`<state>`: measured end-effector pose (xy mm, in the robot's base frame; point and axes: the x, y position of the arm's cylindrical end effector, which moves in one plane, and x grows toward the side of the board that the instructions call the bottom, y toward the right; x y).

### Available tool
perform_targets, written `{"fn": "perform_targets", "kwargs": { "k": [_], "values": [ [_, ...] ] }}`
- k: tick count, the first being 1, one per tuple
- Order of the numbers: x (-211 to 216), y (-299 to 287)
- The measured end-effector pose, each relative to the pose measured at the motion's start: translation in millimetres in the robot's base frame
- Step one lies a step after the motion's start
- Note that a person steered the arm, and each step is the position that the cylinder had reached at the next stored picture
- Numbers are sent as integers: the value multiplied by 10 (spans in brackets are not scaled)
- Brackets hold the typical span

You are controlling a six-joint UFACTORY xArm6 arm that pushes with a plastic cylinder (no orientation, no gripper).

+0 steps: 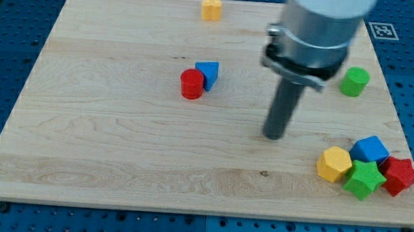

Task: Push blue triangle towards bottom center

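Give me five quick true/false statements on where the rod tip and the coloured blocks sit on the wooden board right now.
1. The blue triangle block touches the red cylinder block. True.
2. My tip is pressed against the blue triangle block. False: it stands apart, toward the view's right and lower.
3. The green cylinder block sits in the cluster at the view's bottom right. False: it stands alone, higher, near the right edge.
4. The orange block lies near the view's top edge of the wooden board. True.
5. The cluster at bottom right holds a yellow hexagon block, blue cube block, green star block and red star block. True.
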<state>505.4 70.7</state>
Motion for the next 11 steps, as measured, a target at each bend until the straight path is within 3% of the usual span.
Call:
{"fn": "perform_targets", "kwargs": {
  "k": [2,3,4,5,8,11],
  "values": [
    [-419,-1380],
    [-873,-1679],
    [-1304,-1351],
    [-1286,-1262],
    [-1052,-574],
    [-565,-536]
  ]
}}
